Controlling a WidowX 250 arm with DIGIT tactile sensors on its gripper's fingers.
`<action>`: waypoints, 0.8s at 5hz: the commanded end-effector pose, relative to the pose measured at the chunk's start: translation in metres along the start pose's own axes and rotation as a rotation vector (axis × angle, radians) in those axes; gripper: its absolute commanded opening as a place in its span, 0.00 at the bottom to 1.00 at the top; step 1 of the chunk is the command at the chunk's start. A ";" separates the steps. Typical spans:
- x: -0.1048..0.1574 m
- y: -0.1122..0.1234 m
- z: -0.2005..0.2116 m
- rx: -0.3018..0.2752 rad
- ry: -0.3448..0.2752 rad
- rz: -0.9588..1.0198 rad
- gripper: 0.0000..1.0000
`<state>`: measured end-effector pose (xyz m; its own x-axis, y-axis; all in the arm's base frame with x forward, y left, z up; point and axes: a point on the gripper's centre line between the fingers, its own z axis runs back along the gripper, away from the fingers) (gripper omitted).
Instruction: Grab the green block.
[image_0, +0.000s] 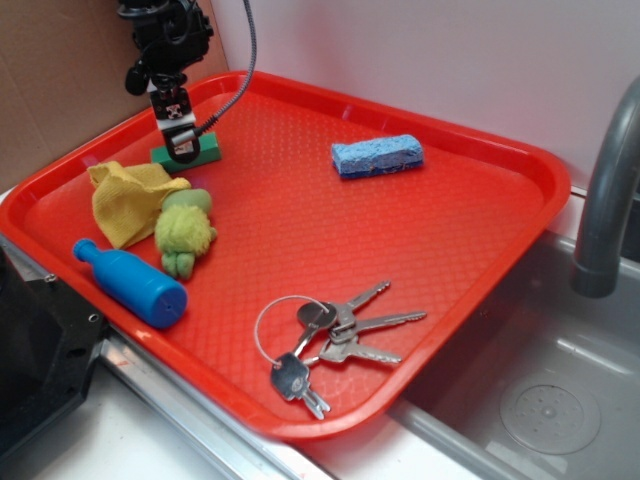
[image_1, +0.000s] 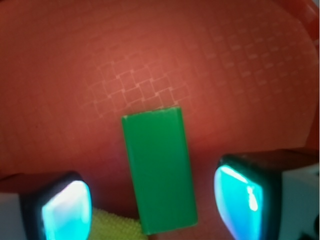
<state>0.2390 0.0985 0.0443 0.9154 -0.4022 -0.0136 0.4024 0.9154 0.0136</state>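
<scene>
The green block (image_0: 203, 151) lies flat on the red tray (image_0: 300, 220) near its far left corner. My gripper (image_0: 181, 148) hangs straight over it, low, and hides its middle in the exterior view. In the wrist view the green block (image_1: 159, 172) lies lengthwise between my two fingers, with a gap of red tray on each side. The left fingertip (image_1: 65, 210) and the right fingertip (image_1: 240, 197) both stand apart from the block. My gripper (image_1: 152, 205) is open.
A yellow cloth (image_0: 128, 198) lies just in front of the block, its edge showing in the wrist view (image_1: 112, 225). A lime plush toy (image_0: 184, 230), a blue bottle (image_0: 130, 282), keys (image_0: 330, 335) and a blue sponge (image_0: 377, 156) share the tray. A sink and faucet (image_0: 605, 190) stand right.
</scene>
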 end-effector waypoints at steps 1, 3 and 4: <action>0.009 0.000 -0.004 0.022 -0.015 -0.011 1.00; 0.022 -0.002 -0.023 -0.008 0.024 -0.038 1.00; 0.021 0.003 -0.020 0.011 0.038 -0.022 0.00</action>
<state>0.2422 0.0972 0.0190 0.9055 -0.4151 -0.0877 0.4153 0.9095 -0.0166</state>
